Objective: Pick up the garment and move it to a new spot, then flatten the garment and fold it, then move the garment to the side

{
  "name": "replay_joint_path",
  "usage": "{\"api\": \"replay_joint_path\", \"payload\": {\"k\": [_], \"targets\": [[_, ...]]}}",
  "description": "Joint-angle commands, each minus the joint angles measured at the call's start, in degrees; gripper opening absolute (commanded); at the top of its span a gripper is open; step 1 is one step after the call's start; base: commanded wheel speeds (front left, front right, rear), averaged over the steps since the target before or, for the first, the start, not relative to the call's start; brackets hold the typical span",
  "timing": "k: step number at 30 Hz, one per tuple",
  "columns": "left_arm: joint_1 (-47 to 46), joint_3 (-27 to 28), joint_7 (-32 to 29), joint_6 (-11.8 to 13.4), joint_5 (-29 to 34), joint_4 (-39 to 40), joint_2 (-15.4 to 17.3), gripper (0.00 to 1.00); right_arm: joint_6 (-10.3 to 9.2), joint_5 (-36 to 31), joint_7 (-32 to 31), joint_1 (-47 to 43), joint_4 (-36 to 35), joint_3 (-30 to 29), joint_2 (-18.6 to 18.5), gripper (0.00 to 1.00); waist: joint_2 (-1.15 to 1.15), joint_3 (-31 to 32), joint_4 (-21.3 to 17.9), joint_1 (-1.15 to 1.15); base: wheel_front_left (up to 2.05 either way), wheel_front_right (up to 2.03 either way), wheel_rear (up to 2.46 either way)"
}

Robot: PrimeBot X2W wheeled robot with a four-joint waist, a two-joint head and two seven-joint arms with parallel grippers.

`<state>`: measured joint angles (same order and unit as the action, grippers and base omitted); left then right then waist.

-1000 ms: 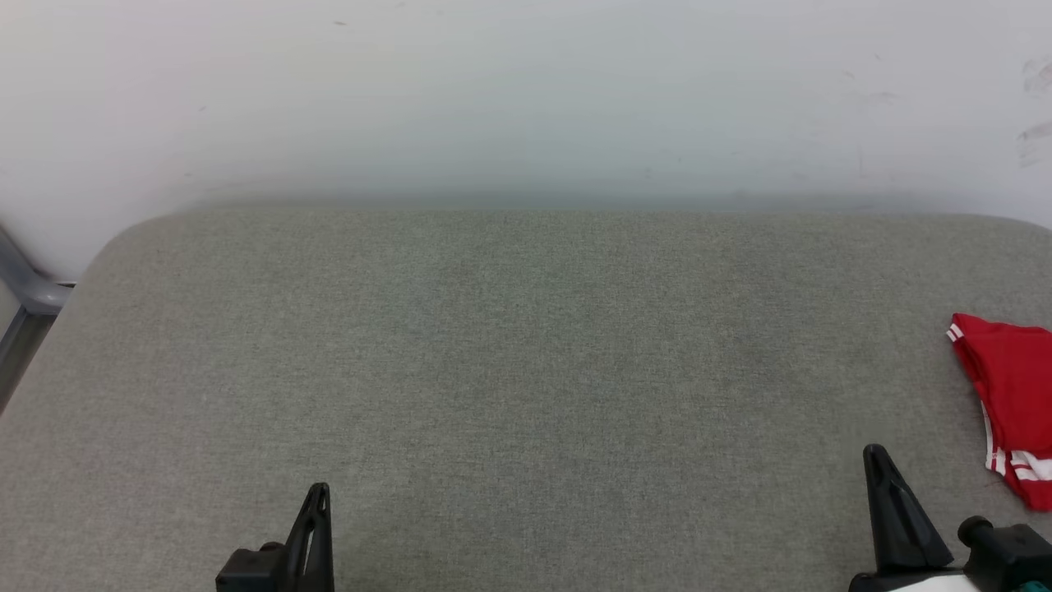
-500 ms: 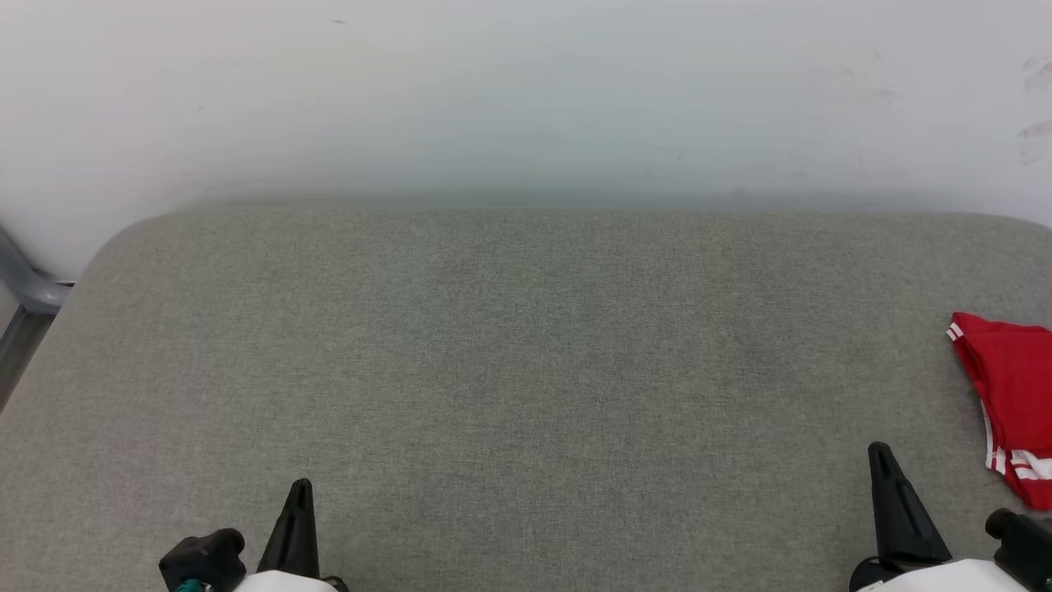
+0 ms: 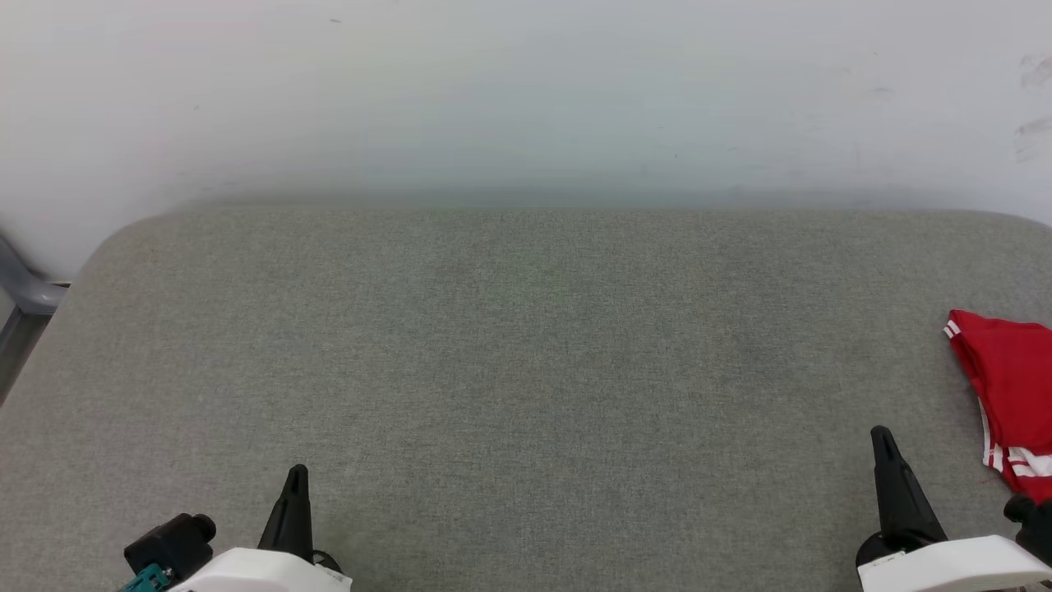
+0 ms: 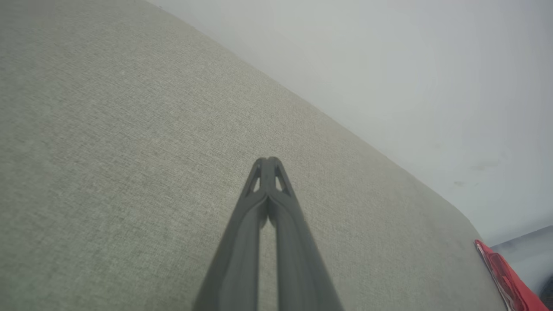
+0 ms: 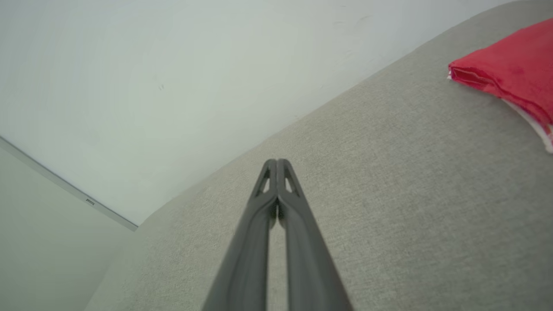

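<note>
Garment: red, folded compact, at 3 o'clock on the grey table; judged set aside as the task's last step asks.
Left gripper: 7 o'clock, jaws together, empty.
Right gripper: 5 o'clock, jaws together, empty, near the garment but apart.

Dark tapered fingers, white forearms, teal plug

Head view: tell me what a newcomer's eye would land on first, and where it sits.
The red shirt grabs the eye first, a bright bundle with white stripes at the far right edge of the plain grey cushion. Next come the left gripper at the lower left and the right gripper at the lower right, both shut and holding nothing.
</note>
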<state>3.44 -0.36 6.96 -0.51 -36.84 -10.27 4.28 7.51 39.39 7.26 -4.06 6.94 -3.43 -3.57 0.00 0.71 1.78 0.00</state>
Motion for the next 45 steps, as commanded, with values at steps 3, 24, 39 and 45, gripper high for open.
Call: {"api": "replay_joint_path", "payload": {"k": [3, 24, 39, 45], "targets": [[-1.84, 0.63, -0.74, -0.60, -3.48, 0.45, -0.14, 0.00, 0.00, 3.58, -0.64, 2.01, -0.26, -0.04, -0.59, 0.00, 0.00, -0.03, -0.06, 0.00, 0.00, 0.00, 0.00], [-4.50, 2.61, -4.73, -2.64, -19.58, -0.83, -0.49, 0.00, -0.01, 19.46, -4.18, 4.78, 1.93, -0.31, -0.76, 0.00, 0.00, -0.23, -0.45, 0.00, 0.00, 0.00, 0.00], [-5.95, 3.86, -7.15, -3.84, -29.24, -1.61, -0.74, 0.00, -0.02, 28.90, -6.40, 6.23, 3.32, -0.61, -0.76, 0.00, 0.00, -0.37, -0.74, 0.00, 0.00, 0.00, 0.00], [-6.60, 4.23, -8.00, -4.30, -32.75, -1.90, -0.83, 0.00, -0.01, 32.30, -7.20, 6.93, 3.78, -0.71, -0.73, 0.00, 0.00, -0.43, -0.85, 0.00, 0.00, 0.00, 0.00]]}}
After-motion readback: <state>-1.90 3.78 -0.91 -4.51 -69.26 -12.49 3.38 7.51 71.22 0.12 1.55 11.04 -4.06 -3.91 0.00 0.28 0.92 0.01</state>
